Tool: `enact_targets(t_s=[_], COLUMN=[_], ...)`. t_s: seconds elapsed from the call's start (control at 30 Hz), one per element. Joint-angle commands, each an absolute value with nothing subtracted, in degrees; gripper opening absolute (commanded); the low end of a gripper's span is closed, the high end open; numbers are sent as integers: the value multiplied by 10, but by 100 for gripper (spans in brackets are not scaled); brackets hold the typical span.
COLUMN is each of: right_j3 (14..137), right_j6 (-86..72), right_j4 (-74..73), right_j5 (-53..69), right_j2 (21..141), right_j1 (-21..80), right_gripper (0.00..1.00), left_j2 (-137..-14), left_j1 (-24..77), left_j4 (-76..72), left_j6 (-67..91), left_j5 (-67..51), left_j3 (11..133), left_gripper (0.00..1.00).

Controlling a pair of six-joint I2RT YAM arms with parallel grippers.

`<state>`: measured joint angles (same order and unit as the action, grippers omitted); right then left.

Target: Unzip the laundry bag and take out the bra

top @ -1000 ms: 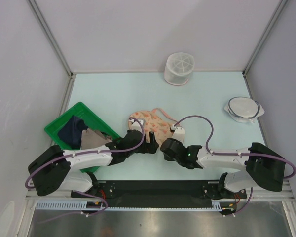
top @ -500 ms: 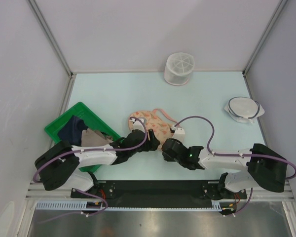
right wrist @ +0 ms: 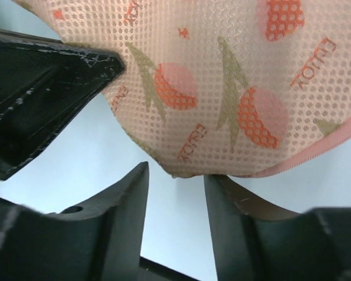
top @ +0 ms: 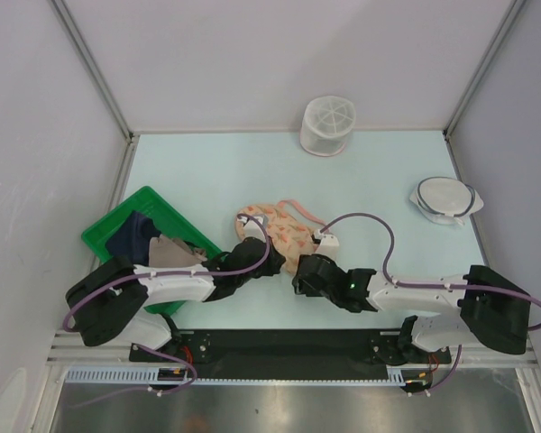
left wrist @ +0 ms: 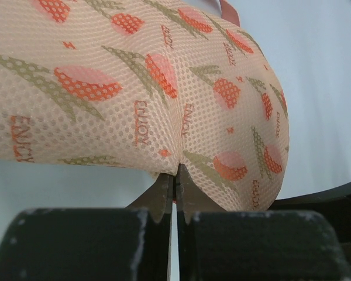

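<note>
Left arm's wrist has barely moved in the top view since 1 s ago; the right arm's wrist sits about where it was. You've got the laundry bag [top: 278, 231] lying mid-table [top: 207, 171], centre of the frame, just beyond both wrists.

Left wrist cam: left fingers [left wrist: 158, 199] are clenched, tips pressed together w/ a small pinch of the bag's peach mesh caught between them at the bottom edge. The fabric bulges up and fills the upper frame.

Right wrist cam: right fingers [right wrist: 126, 199] are spread apart, not gripping. The bag's lower edge hangs just above the gap between them, and the pink zip edging [right wrist: 316, 155] runs off to the right. The dark left fingers fill the upper left of that view, close by.

Elsewhere, top view:
- Green tray [top: 114, 212] at the left, holding navy cloth [top: 131, 236] and tan cloth [top: 173, 253].
- White mesh cylinder [top: 328, 124] at the top centre.
- Flat mesh disc [top: 444, 198] at the right, well apart from the bag.
</note>
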<state>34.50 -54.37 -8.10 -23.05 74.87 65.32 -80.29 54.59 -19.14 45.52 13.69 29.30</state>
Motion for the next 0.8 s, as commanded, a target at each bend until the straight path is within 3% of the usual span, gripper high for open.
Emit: enact_targets(t_s=[0.0,0.77], right_j3=[351,378], right_j6=[-553,-541], right_j4=[-98,-102], right_j5=[-260,-304], right_j2=[716,770], right_j1=[670,693], right_gripper=[52,38], left_j2=[-809,-800], left_j1=[547,548], left_j4=[-205,-202], left_j6=[456,452], left_j5=[149,149], left_j3=[308,317], left_gripper=[0,0])
